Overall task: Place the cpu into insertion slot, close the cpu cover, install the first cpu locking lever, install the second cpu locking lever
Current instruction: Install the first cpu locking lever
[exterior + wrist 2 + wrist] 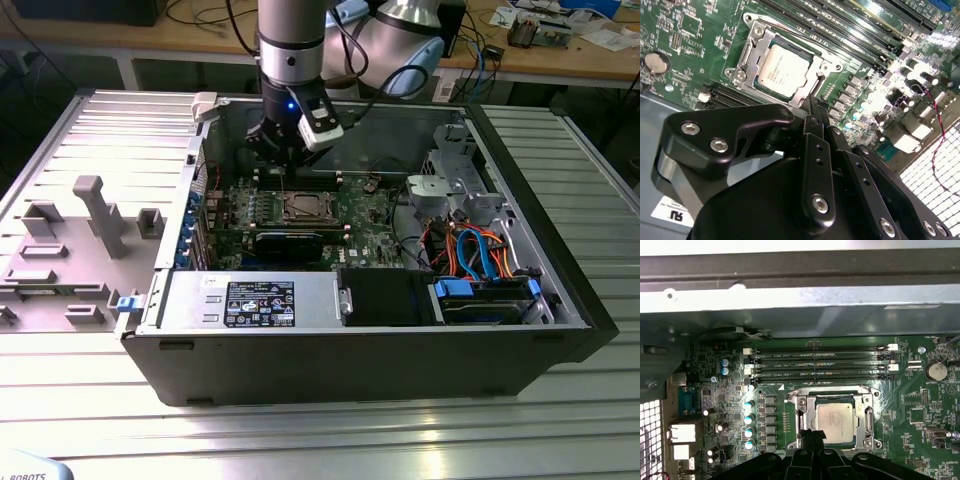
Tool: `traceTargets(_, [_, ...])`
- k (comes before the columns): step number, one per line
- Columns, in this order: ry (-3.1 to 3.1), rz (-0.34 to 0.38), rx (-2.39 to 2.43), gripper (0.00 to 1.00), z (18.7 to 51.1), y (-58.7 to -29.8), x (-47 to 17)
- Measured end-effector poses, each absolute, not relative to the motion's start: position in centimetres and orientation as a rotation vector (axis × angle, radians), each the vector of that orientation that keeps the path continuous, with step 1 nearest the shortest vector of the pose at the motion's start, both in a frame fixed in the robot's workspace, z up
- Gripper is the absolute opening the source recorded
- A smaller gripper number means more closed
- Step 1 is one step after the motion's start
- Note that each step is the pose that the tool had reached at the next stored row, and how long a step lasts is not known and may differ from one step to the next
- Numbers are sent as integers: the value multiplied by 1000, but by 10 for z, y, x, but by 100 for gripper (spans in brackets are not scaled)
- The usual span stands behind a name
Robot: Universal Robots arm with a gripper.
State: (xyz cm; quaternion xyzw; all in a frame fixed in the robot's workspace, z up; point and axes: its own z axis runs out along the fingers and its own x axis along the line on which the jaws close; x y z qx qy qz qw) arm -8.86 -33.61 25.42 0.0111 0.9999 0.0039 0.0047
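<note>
Open tower computer case lying on its side on a ribbed aluminium table, with the green motherboard facing up. The arm drops straight down from 12 o'clock in the exterior view, wrist vertical, and its black end effector hangs just at the 11 o'clock corner of the insertion slot. The cpu is already seated in that slot: a flat square with a dull brushed silver lid. The cpu cover, a thin shiny stamped-steel frame, lies flat around it so the chip shows through the square opening. In both wrist views the end effector has its matte black fingers pressed together into one narrow tip right at the edge of the frame, with nothing visible between them. I can't tell if the tip actually touches metal. The first wrist view adds the long black memory slots running parallel just beside the socket, a row of teal-topped capacitors and a round coin battery. The second wrist view gives a slanted close look at the bolted finger links and a white perforated grille. The exterior view has the boxy silver power supply at about 7 o'clock from the socket, blue cables at 4 o'clock, and a grey plastic fixture out at 9 o'clock on the table.
</note>
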Motion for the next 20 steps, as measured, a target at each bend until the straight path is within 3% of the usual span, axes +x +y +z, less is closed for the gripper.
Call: traceTargets(20, [3124,15,33,11,254,-336,-105])
